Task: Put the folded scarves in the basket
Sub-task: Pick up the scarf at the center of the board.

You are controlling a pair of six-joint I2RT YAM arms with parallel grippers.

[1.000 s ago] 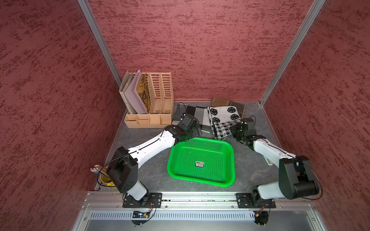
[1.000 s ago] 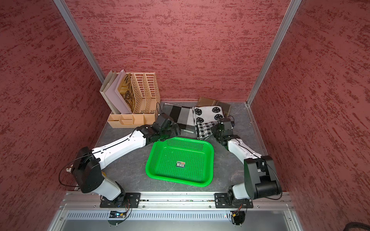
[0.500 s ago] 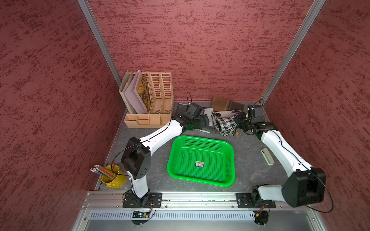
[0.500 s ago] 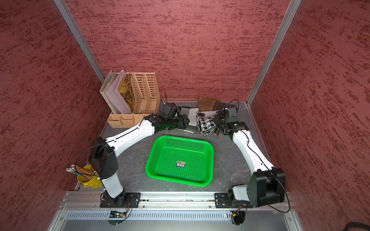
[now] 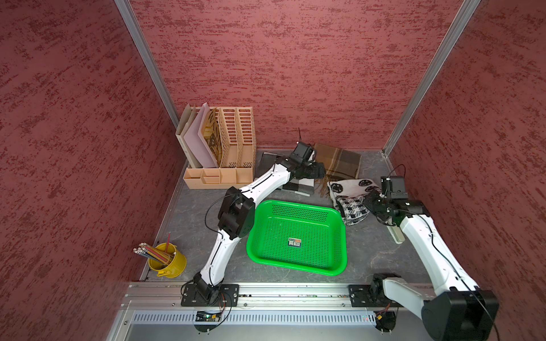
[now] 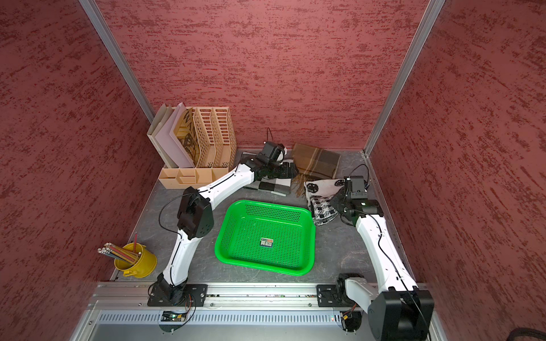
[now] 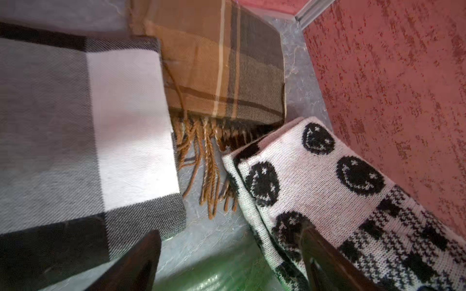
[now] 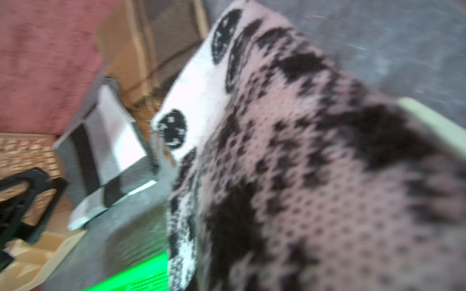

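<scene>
A white knitted scarf with black smiley faces [image 5: 350,196] [image 6: 320,200] lies bunched by the far right corner of the green basket [image 5: 295,203] [image 6: 266,203]. My right gripper [image 5: 369,204] [image 6: 337,201] is shut on the scarf's right side. In the right wrist view the scarf [image 8: 302,163] fills the middle and right of the frame and hides the fingers. My left gripper [image 5: 320,171] [image 6: 292,171] [image 7: 232,254] hangs open over the gap between the scarves. Its fingers [image 7: 325,259] are clear of the knitted scarf [image 7: 327,181]. The basket holds only its sticker.
A grey, black and white checked scarf [image 5: 298,186] [image 7: 88,126] lies under my left arm, and a brown plaid scarf [image 5: 339,161] [image 7: 222,63] sits at the back wall. A beige file organiser [image 5: 224,153] stands back left. A yellow pencil cup [image 5: 167,261] stands front left. A pale bar [image 5: 396,234] lies under my right arm.
The right gripper has pulled the knitted scarf, flat a second ago, into a bunch and dragged it right and forward. The left gripper moved back and right, staying open.
</scene>
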